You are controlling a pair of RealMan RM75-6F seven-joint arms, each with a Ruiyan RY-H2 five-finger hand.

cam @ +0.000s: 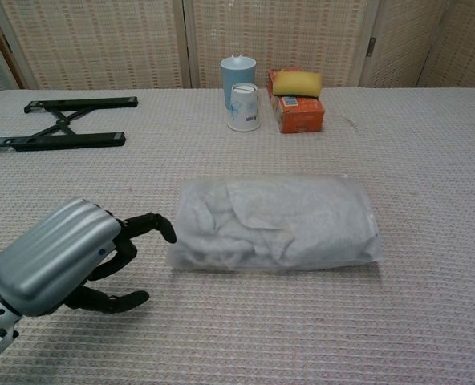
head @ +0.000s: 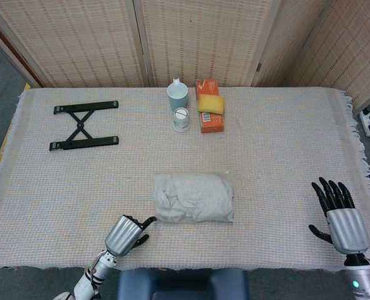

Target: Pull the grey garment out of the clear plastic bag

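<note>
The clear plastic bag (head: 193, 197) (cam: 274, 223) lies flat in the middle of the table with the crumpled grey garment (head: 188, 200) (cam: 253, 228) inside it. My left hand (head: 127, 234) (cam: 65, 257) sits just left of the bag's near left corner, its fingers partly curled and empty, fingertips (cam: 166, 233) almost touching the plastic. Far to the right near the table's front edge, my right hand (head: 340, 217) is open with fingers pointing away; only the head view shows it.
At the back of the woven table cloth (head: 285, 144) stand a blue cup (head: 177, 96) (cam: 237, 77), a white paper cup (head: 181, 119) (cam: 243, 107) and an orange box (head: 210, 115) (cam: 297, 111) topped by a yellow sponge (head: 210, 103) (cam: 296, 83). A black folding stand (head: 83, 125) (cam: 59, 124) lies back left.
</note>
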